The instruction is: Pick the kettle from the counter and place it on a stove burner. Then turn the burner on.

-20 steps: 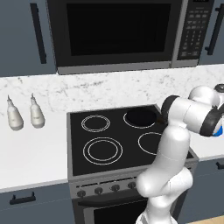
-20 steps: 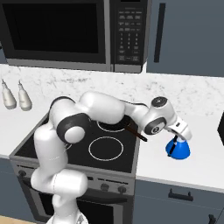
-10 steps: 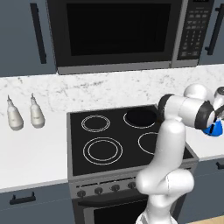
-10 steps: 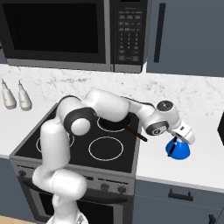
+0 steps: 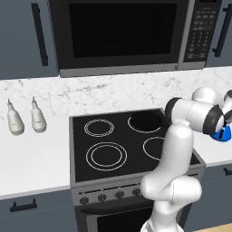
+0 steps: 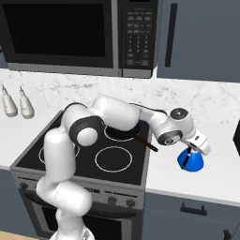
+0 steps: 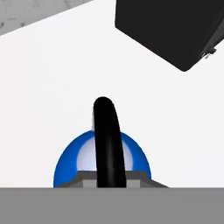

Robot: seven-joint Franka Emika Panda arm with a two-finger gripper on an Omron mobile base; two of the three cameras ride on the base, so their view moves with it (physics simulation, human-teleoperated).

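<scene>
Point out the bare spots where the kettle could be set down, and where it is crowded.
Free: the large double-ring burner at the cooktop's front left, and the counter between the two white bottles and the cooktop. Crowded: the right side, where the arm crosses the cooktop's right-hand rings and the fingers grip the kettle.

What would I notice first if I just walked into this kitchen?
Probably the big white robot arm stretching across the black cooktop. Its gripper is pinched on the black handle of a little bright-blue kettle on the white counter to the stove's right. Two white bottles stand far left.
</scene>
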